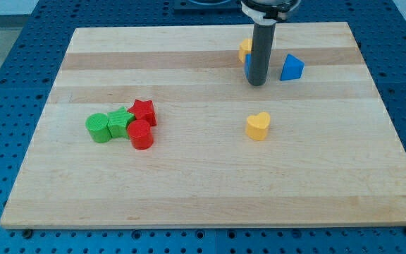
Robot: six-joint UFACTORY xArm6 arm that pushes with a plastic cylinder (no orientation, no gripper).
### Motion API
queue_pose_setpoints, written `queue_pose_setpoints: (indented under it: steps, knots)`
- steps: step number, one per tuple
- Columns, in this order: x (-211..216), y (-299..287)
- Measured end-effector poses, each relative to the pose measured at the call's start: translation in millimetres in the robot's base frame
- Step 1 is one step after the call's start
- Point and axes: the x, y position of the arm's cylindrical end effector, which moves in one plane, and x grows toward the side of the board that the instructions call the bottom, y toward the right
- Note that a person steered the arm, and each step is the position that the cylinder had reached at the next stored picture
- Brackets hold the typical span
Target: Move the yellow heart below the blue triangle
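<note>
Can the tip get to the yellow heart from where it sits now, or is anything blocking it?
Probably yes. My tip stands toward the view's top from the yellow heart, with only bare board between them. The blue triangle lies to the tip's right, and another blue block and a yellow block sit behind the rod.

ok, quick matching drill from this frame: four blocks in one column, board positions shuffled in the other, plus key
Things:
1. yellow heart
2. blue triangle
3. red cylinder
4. green cylinder

Places:
A. far left end of the cluster at the view's left
B. just right of my tip, near the view's top
C. alone near the board's middle, below my tip
D. bottom right of the left cluster, under the red star

Pairs: 1-C, 2-B, 3-D, 4-A
</note>
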Motion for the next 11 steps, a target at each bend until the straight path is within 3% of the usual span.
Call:
queue_pose_setpoints:
  steps: [2, 3, 4, 5, 6, 8, 9, 11]
  knots:
    - [65, -76]
    - [128, -87]
    - [145, -32]
    - [133, 24]
    - [106, 30]
    - [182, 14]
    - [157, -11]
    - [97, 14]
